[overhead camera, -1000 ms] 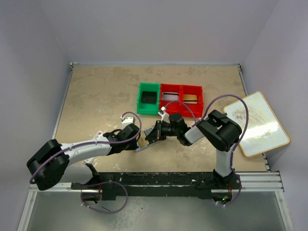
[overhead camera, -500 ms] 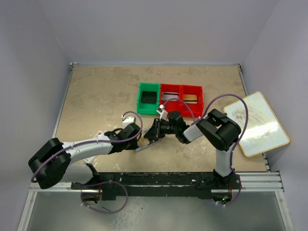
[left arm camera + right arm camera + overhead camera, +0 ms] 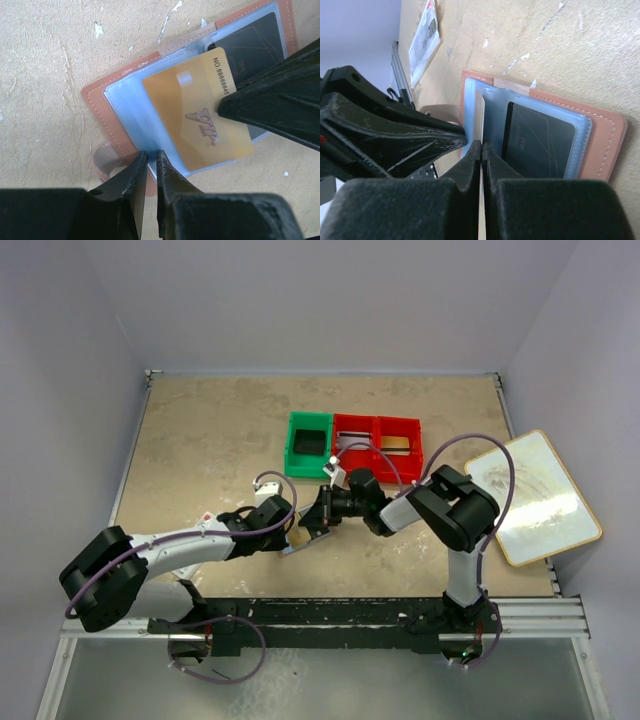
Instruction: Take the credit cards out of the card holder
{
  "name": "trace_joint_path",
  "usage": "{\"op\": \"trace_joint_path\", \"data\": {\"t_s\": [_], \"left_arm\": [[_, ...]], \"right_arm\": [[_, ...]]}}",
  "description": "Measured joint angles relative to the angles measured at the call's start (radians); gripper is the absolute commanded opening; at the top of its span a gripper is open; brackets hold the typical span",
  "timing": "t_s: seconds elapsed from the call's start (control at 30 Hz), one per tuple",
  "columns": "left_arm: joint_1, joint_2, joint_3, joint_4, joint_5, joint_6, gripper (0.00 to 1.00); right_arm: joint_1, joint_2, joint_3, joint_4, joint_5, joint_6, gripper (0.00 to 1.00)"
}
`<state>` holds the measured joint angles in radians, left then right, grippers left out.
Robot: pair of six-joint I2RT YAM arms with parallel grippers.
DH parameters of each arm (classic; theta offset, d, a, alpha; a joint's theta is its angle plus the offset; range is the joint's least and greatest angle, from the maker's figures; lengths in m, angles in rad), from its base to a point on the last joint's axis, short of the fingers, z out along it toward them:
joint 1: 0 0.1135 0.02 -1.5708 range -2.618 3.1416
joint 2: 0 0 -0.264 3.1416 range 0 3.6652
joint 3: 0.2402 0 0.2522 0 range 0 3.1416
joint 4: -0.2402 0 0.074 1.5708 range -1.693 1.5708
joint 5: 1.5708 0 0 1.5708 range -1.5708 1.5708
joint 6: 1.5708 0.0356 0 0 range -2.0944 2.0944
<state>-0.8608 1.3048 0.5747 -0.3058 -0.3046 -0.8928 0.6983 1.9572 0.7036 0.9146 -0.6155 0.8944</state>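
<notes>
Lying open and flat, the card holder rests on the table, well apart from the green bin and at its 6 o'clock. A gold card stands partly out of the pale blue sleeve, tilted across the left page. A black card remains fully seated in the other page.

The right gripper is clenched on the gold card's edge. The left gripper is pinched on the sleeve's near edge and holds the card holder down against the table.

Against the overhead views from the last second, we find two things:
- The card holder has not moved, and the left arm has held its pose.
- The right wrist has shifted slightly toward 10 o'clock, further over the card holder.

We judge that the right gripper has settled its hold on the gold card and that the extraction is under way but not complete. The gold card is not yet free and the black card is untouched.

Further out, the red bins adjoin the green bin at its 3 o'clock. A white packet lies near the card holder, apart from it.
</notes>
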Motion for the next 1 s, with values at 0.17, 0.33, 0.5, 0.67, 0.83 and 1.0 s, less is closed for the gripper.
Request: {"op": "trace_joint_path", "data": {"t_s": [0.17,0.33,0.5,0.67,0.83,1.0], "left_arm": [[0.0,0.0,0.0,0.0,-0.001,0.0,0.1],[0.0,0.001,0.0,0.0,-0.002,0.0,0.09],[0.0,0.001,0.0,0.0,-0.002,0.0,0.09],[0.0,-0.001,0.0,-0.002,-0.004,0.0,0.09],[0.0,-0.003,0.0,-0.003,-0.005,-0.001,0.1],[0.0,-0.018,0.0,-0.01,-0.019,0.0,0.14]], "right_arm": [[-0.014,-0.083,-0.021,-0.065,0.025,-0.024,0.0],[-0.039,-0.143,-0.041,-0.116,0.039,-0.051,0.0],[-0.057,-0.156,-0.06,-0.132,0.047,-0.058,0.0],[-0.098,-0.227,-0.078,-0.192,0.047,-0.085,0.0],[-0.123,-0.323,-0.078,-0.235,0.048,-0.131,0.0],[-0.122,-0.411,-0.078,-0.269,0.05,-0.175,0.0]]}}
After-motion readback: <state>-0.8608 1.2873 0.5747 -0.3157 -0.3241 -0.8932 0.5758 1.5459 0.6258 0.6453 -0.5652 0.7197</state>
